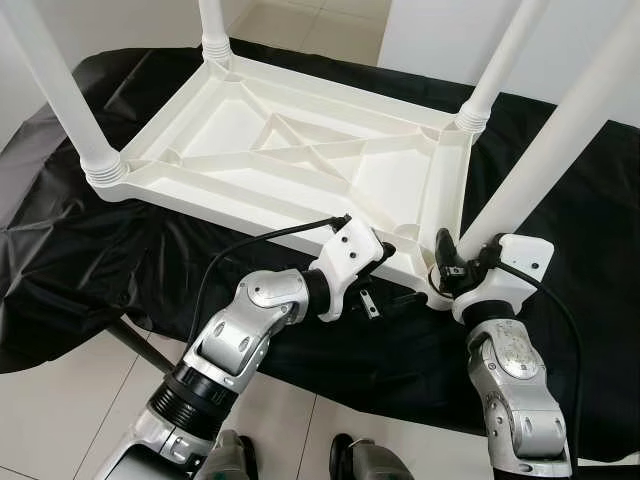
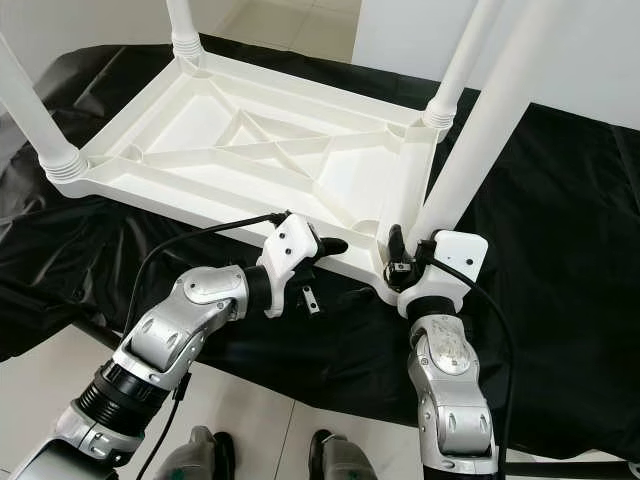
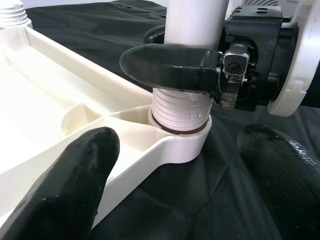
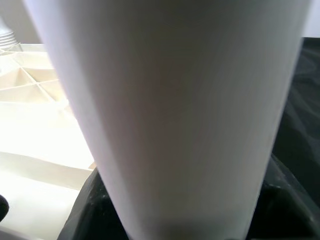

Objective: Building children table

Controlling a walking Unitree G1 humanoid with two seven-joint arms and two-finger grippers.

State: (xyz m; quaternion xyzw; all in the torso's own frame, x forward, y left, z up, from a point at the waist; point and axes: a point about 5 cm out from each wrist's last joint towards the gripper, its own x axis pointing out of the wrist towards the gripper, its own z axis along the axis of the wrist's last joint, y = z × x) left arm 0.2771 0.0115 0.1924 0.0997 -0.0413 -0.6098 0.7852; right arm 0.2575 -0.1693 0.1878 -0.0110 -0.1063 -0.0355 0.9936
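Both grippers work at the near corner of the upturned table point(image 1: 300, 150) on a black sheet point(image 1: 560, 250). Right gripper point(image 1: 462, 262) has its jaws clamped round a white leg point(image 1: 545, 150), whose threaded end the left wrist view shows seated in the corner socket point(image 3: 182, 142). Left gripper point(image 1: 385, 270) rests jaws wide at the table's rim.

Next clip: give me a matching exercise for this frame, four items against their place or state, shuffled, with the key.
Items:
1. right tool
2. left tool
3. black cloth
4. near-right table leg

States:
A. spread under the upturned white tabletop
B. threaded end sitting in the corner socket, threads partly exposed
C. clamped round the leg just above its threads
D. fingers apart, at the tabletop's near edge beside the socket

Pairs: 1-C, 2-D, 3-A, 4-B
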